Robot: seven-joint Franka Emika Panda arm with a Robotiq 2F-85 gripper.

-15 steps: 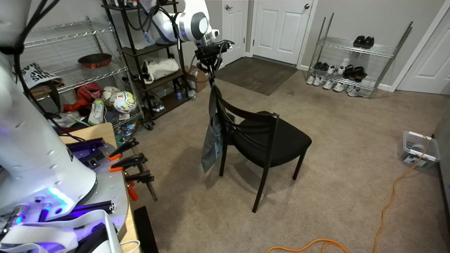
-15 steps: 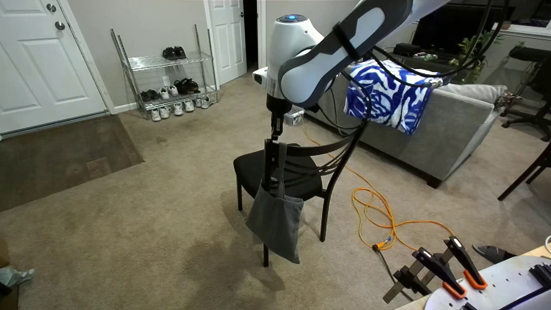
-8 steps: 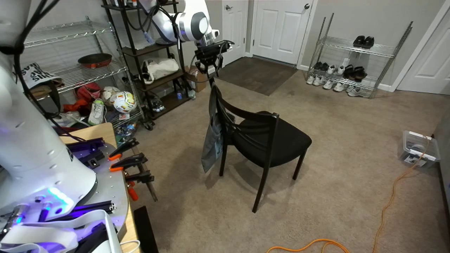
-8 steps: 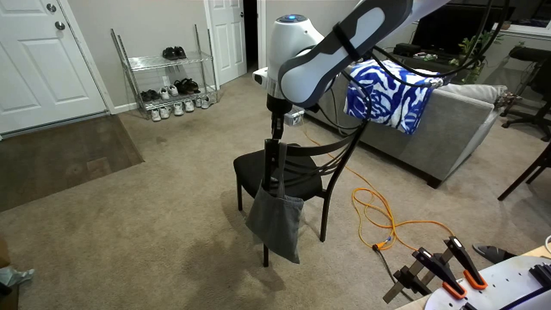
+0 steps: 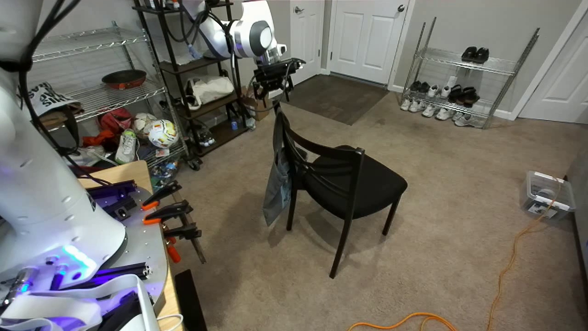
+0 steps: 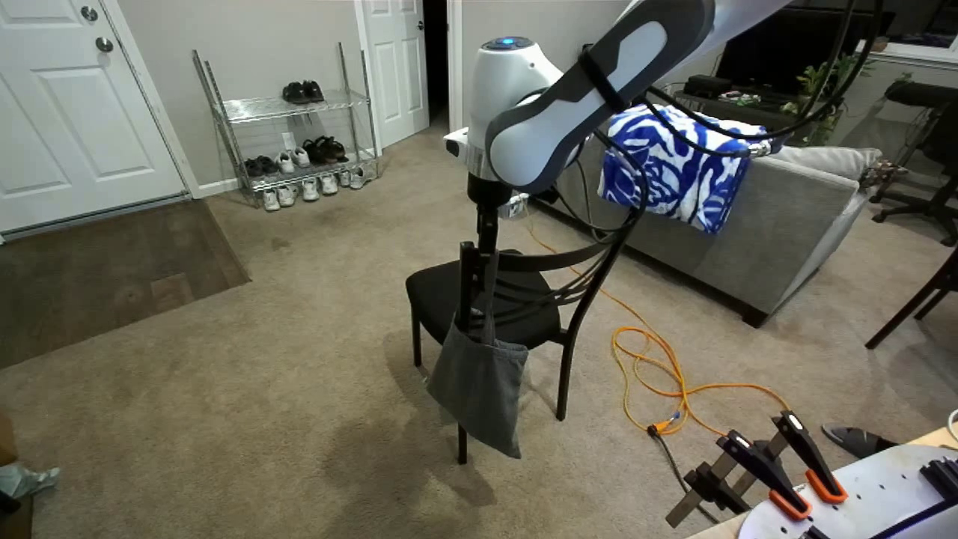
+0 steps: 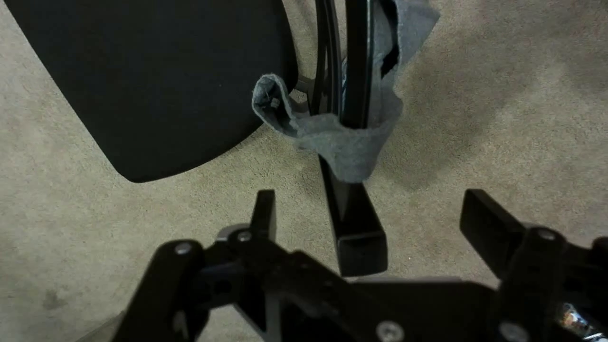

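I have the two fingers (image 7: 264,213) of my gripper (image 7: 372,214) wide apart, and in the wrist view the carpet (image 7: 304,209) shows between each finger and a post (image 7: 362,244) of the black chair (image 5: 363,179), which stands in the middle of them. The strap (image 7: 349,147) of the one grey bag (image 6: 479,389) lies just beyond the fingers, in line with the space between them, looped over the top rail (image 7: 358,52) beside this post; the bag itself hangs on the outer side of the backrest. Compared with one second ago, my arm (image 6: 539,146) is a little lower in both exterior views and the fingers stand farther from each other, while bag and chair keep their places. More far out, in an exterior view, I count one orange cord (image 6: 682,391) on the carpet and two clamps (image 6: 760,468) with orange pads. Behind the chair there is one grey sofa (image 6: 763,247), carrying one blue and white blanket (image 6: 673,168). Farthest, against the wall, I see one shoe rack (image 6: 258,109) with two black shoes (image 6: 302,92) on its upper shelf.
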